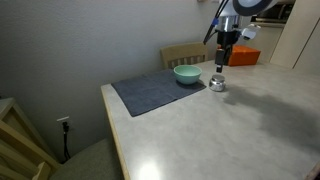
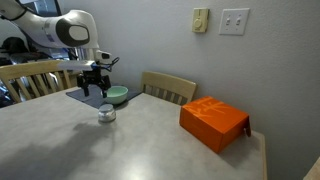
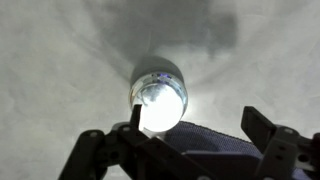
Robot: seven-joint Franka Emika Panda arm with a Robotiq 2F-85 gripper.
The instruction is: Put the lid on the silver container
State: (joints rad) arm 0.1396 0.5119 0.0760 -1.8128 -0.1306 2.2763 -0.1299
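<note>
The silver container (image 1: 217, 84) is a small shiny round pot on the light table, beside the teal bowl; it also shows in an exterior view (image 2: 107, 114). In the wrist view the container (image 3: 160, 100) sits below the left finger, and its top glares bright white. I cannot make out a separate lid on it or elsewhere. My gripper (image 1: 222, 62) hangs just above the container, seen also in an exterior view (image 2: 93, 85). In the wrist view the gripper (image 3: 192, 112) has its fingers spread apart with nothing between them.
A teal bowl (image 1: 187, 74) stands on a dark grey mat (image 1: 150, 92) next to the container. An orange box (image 2: 213, 123) lies further along the table. A wooden chair (image 2: 168, 88) stands at the table's far side by the wall.
</note>
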